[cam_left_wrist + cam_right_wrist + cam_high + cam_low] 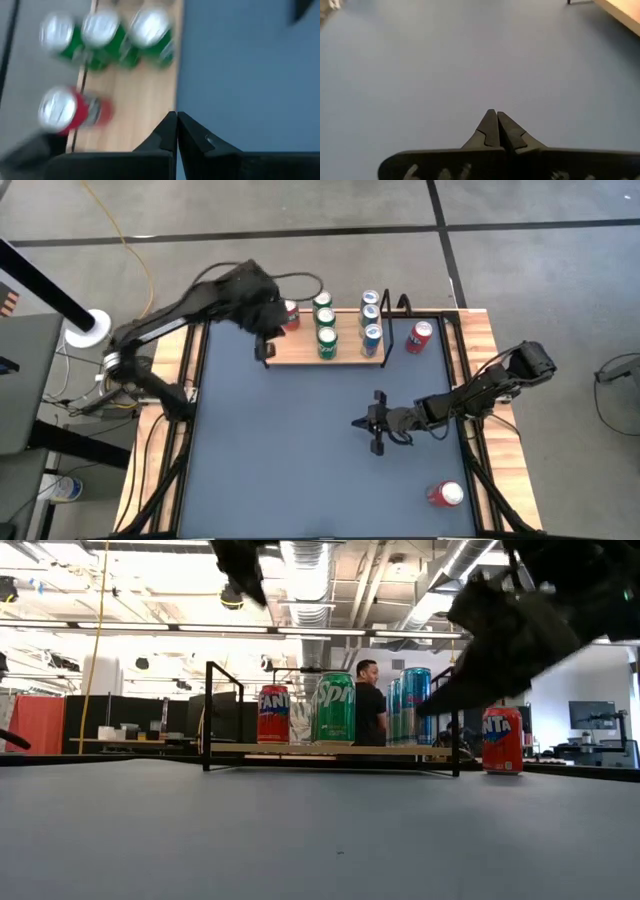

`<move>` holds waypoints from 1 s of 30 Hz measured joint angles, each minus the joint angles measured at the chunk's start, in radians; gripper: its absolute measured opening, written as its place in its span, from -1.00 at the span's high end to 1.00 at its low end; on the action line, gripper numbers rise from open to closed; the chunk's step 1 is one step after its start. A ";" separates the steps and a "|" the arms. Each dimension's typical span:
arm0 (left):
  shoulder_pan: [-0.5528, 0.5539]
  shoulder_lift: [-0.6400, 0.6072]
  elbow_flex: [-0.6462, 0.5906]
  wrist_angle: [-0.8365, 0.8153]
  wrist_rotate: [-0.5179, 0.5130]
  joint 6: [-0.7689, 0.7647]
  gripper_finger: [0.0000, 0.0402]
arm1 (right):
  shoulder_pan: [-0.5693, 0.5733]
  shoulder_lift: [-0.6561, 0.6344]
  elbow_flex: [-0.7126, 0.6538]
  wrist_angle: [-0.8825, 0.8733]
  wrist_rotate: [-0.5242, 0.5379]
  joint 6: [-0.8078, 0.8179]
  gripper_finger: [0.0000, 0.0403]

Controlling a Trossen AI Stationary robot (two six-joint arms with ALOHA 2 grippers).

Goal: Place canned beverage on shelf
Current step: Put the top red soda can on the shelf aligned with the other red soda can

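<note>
right gripper (pixel 377 437) hovers over the bare middle of the table (pixel 290 460), fingers pressed together, holding nothing. left gripper (pixel 266 352) hangs above the shelf's (pixel 300 352) left end, also pinched shut and empty.

shelf already carries one red can (pixel 290 314), three green cans (pixel 326 326) and three blue cans (pixel 370 320), all upright. two red cans are off it: one upright (pixel 419 336) on the table just beside the shelf's right end, another upright near the front right corner.

both loose cans lie on the right arm's side, well apart from the left gripper. corner can sits toward the front right of the right gripper; the other one sits farther back. right arm looks the nearer for either.
</note>
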 joint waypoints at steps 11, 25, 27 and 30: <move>-0.328 -0.493 -0.810 0.822 -0.014 -0.104 1.00 | 0.006 -0.196 0.413 -0.949 -0.021 0.228 1.00; -0.449 -0.630 -1.192 1.183 -0.032 -0.065 1.00 | -0.075 -0.325 0.692 -1.736 0.160 0.565 1.00; -0.449 -0.630 -1.192 1.177 -0.032 -0.067 1.00 | -0.131 -0.350 0.692 -1.795 0.138 0.570 1.00; -0.449 -0.630 -1.192 1.170 -0.013 -0.077 1.00 | -0.238 -0.394 0.690 -1.855 0.134 0.553 1.00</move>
